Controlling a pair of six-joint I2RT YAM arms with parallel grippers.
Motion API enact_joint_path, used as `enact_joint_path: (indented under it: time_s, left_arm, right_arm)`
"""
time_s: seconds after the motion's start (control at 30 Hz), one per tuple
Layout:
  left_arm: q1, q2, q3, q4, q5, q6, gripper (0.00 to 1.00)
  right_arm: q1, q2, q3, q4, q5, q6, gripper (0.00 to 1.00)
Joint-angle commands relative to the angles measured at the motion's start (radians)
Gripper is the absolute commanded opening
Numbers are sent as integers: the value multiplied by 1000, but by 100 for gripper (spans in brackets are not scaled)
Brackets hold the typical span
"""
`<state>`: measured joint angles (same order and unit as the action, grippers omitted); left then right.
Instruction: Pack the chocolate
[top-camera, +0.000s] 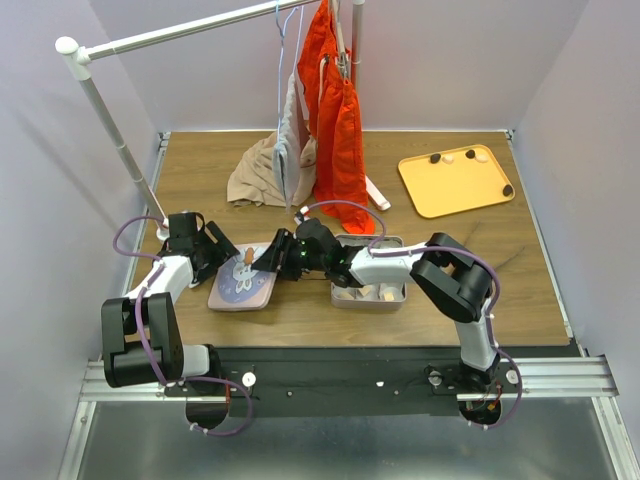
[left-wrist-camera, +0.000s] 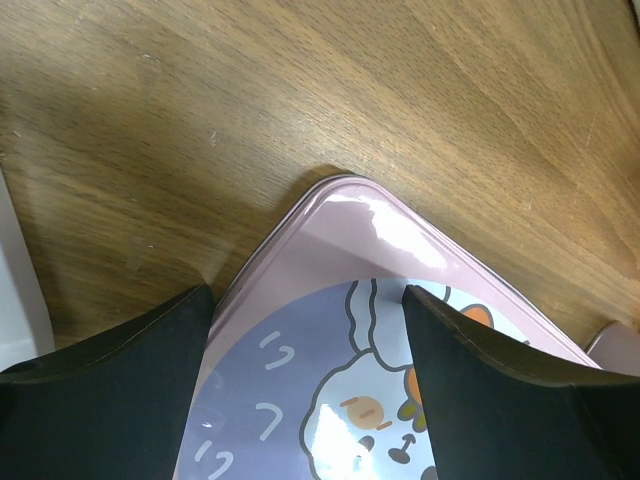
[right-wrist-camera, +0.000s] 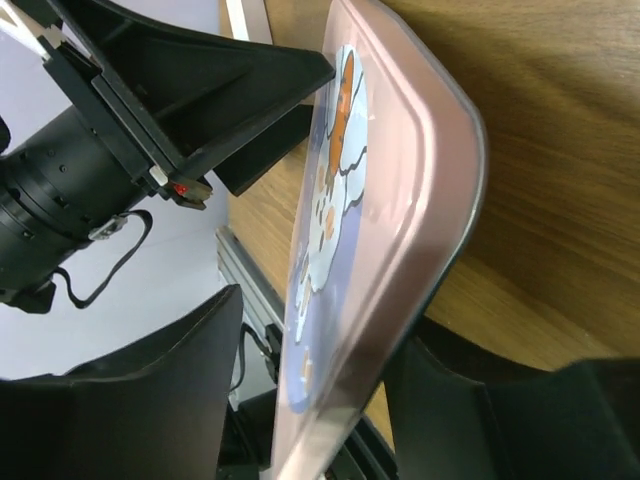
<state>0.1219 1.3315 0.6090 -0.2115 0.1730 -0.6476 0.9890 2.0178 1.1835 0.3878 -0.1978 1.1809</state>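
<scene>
Chocolate pieces (top-camera: 365, 292), brown and cream, lie in an open metal tin (top-camera: 398, 300) at the table's middle. More chocolate, dark (top-camera: 436, 157) and cream (top-camera: 481, 154), sits on a yellow tray (top-camera: 455, 185) at the back right. A pink lid (top-camera: 240, 288) with a cartoon print lies left of the tin. My left gripper (left-wrist-camera: 305, 400) stands open over the lid's (left-wrist-camera: 340, 230) corner. My right gripper (right-wrist-camera: 300, 400) has the lid's (right-wrist-camera: 420, 190) edge between its jaws. One finger (right-wrist-camera: 470, 410) lies under the lid and the other finger (right-wrist-camera: 130, 400) stands off it, so it is open.
A white clothes rail (top-camera: 180, 35) crosses the back, with an orange garment (top-camera: 340, 120) and a grey one (top-camera: 290, 150) hanging from it. A beige cloth (top-camera: 255, 178) lies bunched on the wood beneath. The rail's post (top-camera: 120, 150) stands close behind my left arm.
</scene>
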Motion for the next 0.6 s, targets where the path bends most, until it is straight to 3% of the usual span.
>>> enact_joint_path:
  time_s: [0.0, 0.13, 0.23, 0.43, 0.57]
  left_arm:
    - [-10, -12, -23, -32, 45, -6, 86]
    - [-10, -34, -12, -51, 39, -6, 86]
    - [-8, -55, 14, -81, 31, 3, 86]
    - [-7, -107, 113, -164, -9, 61, 86]
    - [-8, -149, 201, -226, -42, 100, 86]
  right_arm:
    - [10, 27, 37, 43, -25, 14, 53]
    - [10, 33, 51, 46, -31, 19, 25]
    - [10, 18, 53, 43, -35, 0, 11]
    - [7, -19, 113, -49, -97, -69, 1]
    - [2, -68, 94, -73, -150, -110, 1]
